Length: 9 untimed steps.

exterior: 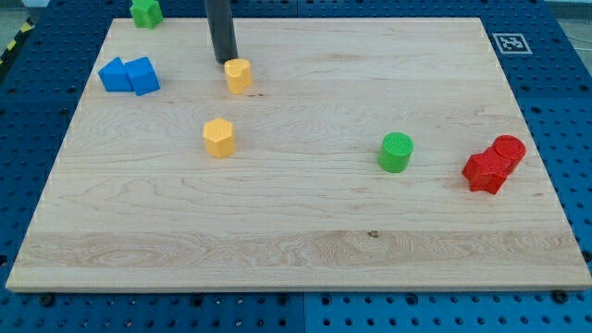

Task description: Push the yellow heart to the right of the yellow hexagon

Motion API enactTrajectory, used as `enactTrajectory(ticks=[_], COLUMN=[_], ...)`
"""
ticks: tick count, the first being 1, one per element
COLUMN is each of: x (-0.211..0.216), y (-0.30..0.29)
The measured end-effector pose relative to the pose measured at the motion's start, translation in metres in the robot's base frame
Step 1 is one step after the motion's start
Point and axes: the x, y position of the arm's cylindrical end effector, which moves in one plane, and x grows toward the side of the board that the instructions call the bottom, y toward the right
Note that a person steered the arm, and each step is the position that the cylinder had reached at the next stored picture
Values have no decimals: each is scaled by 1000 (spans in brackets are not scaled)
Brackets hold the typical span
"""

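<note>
Wooden board (305,231) on a blue pegboard bench (564,55); a printed marker tag (511,43) sits at the board's top right corner.

Rod (221,28): dark, upright, entering from the view's top. No pincer fitted, so nothing opens, closes or holds. My tip (225,61) stands just to the upper left of the yellow heart (238,75), touching it or nearly so; I cannot tell which.

Yellow hexagon (219,137): below the heart, slightly to its left, clearly apart.

Two blue blocks (129,75): side by side and touching, near the left edge.

Green block (145,12): at the top edge, left of the rod.

Green cylinder (396,152): right of centre.

Red blocks (494,164): a cylinder and another piece pressed together, far right.
</note>
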Motion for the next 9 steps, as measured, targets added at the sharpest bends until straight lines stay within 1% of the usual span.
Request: enactTrajectory(ticks=[2,3,5,6,7,8,9], x=[82,90,67,67,67,67,57], y=[-1,-1,-1,19,26,27,23])
